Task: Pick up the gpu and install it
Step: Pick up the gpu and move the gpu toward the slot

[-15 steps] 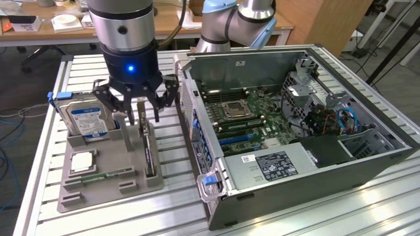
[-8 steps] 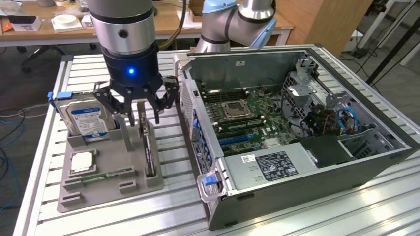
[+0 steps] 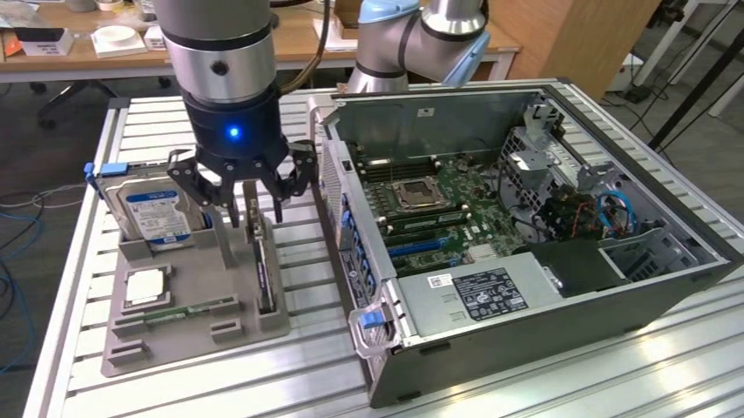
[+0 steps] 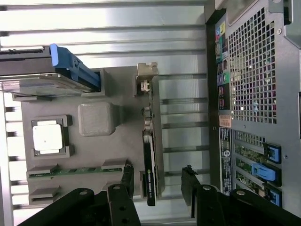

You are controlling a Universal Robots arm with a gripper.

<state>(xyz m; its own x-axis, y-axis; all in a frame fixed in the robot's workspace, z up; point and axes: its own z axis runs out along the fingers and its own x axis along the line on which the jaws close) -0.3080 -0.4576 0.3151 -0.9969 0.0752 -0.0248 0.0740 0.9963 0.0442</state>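
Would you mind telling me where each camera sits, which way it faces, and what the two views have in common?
Exterior view: off the arm, high above the table, looking down on the grey holder and the open computer case; the arm and its open gripper show.
Wrist view: on the wrist, looking down past the gripper's fingers at the gpu standing on edge in the holder; both fingers show.
Shared: gripper, gpu, holder, hard drive, case.
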